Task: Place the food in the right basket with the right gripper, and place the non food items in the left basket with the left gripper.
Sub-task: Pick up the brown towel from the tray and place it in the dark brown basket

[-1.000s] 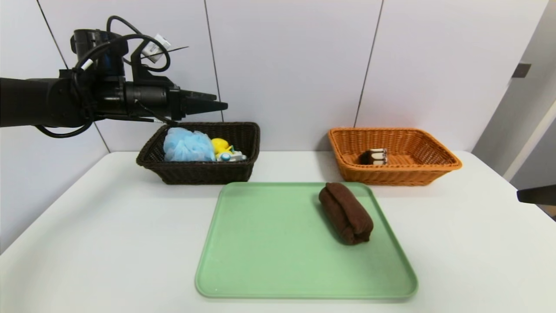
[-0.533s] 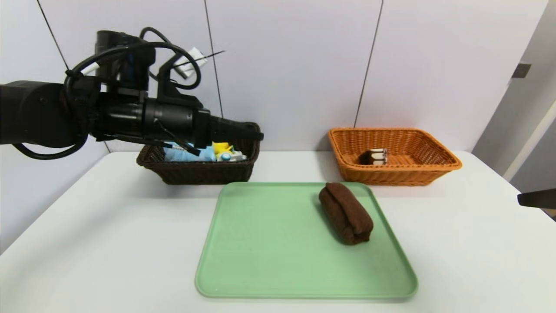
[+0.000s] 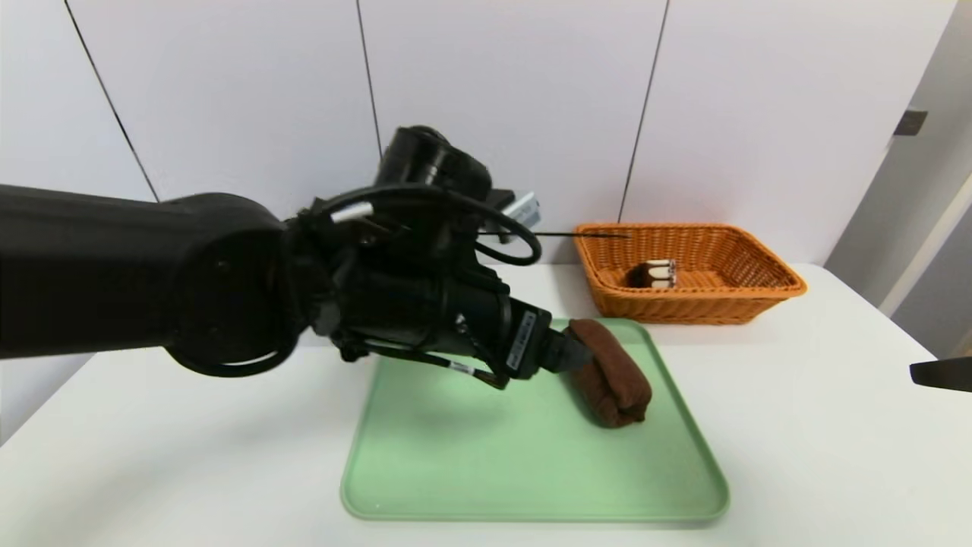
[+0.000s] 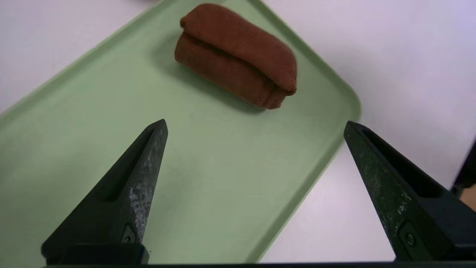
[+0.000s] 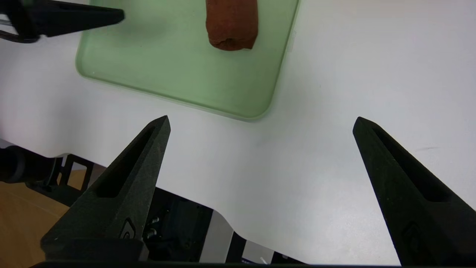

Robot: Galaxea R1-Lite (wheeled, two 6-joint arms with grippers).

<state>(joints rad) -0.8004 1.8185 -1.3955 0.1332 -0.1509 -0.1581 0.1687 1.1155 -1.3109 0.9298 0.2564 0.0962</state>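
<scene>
— Left gripper (image 4: 254,124) first: where is it and what are its fingers doing?

— It hangs over the green tray (image 3: 456,471), spread wide with nothing between its two tapered black fingers (image 4: 137,175). From the head view its tip sits just beside the rolled brown towel (image 3: 607,372), on the towel's left; from the left wrist view there is a gap between the fingertips and the towel (image 4: 238,52).

— Describe the towel.

— Soft terry cloth, folded over and rolled into a stubby log, lying on the right half of the smooth, rounded-corner plastic tray (image 4: 74,149).

— And the right gripper (image 5: 260,123)?

— Parked above the right part of the table, only a dark sliver in the head view (image 3: 942,374). Its pointed fingers are splayed apart and empty, above the white table (image 5: 334,93).

— Baskets?

— One shows: an orange wicker basket (image 3: 759,300), rectangular, behind the tray on the right. Inside it lies a small dark cake slice with pale stripes (image 3: 654,273). The left arm's bulk hides the area where the other basket would be
</scene>
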